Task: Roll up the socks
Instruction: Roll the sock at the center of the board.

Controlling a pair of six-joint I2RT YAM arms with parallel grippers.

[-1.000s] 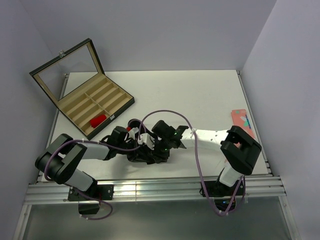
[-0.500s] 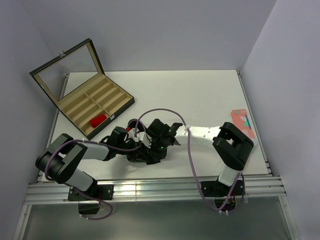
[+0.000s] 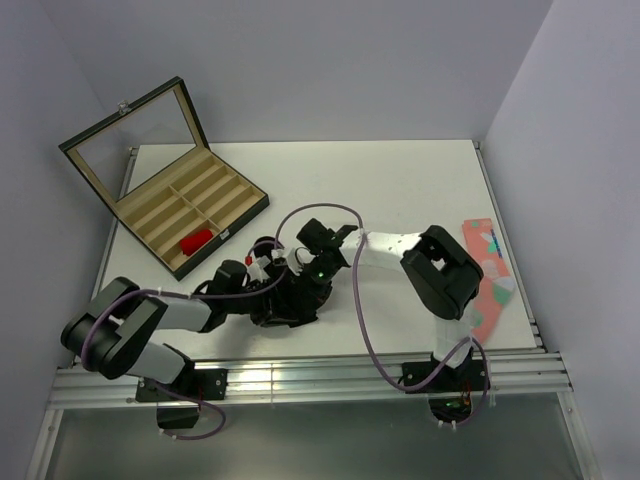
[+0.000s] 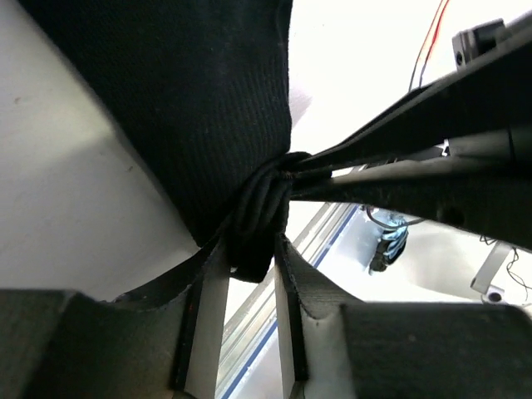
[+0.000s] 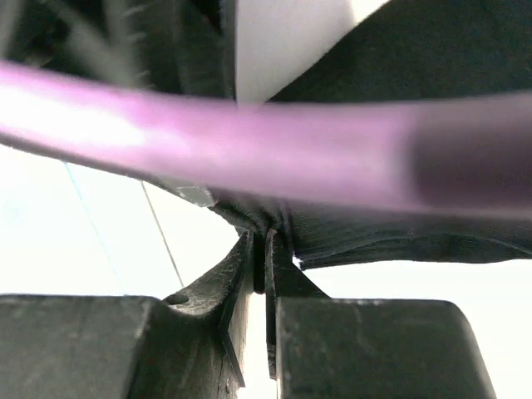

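The black sock [image 3: 288,303] lies bunched near the table's front, under both grippers. In the left wrist view the black sock [image 4: 183,108] hangs from above. A rolled fold of it sits loosely between my left gripper's [image 4: 253,253] part-open fingers [image 4: 208,324]. My right gripper [image 5: 259,239] is shut on a thin fold of the black sock [image 5: 391,224]. From above, the left gripper [image 3: 266,270] and right gripper [image 3: 300,268] meet over the sock. The red sock [image 3: 196,241] lies in a compartment of the box.
An open compartment box [image 3: 222,232] with its lid raised stands at the back left. A salmon-pink patterned sock [image 3: 490,272] lies by the table's right edge, beside the right arm's elbow. A purple cable [image 5: 249,108] crosses the right wrist view and loops over the table.
The right gripper shut on the black sock. The left jaws have parted slightly. The right arm's elbow swung left, uncovering more of the salmon-pink sock.
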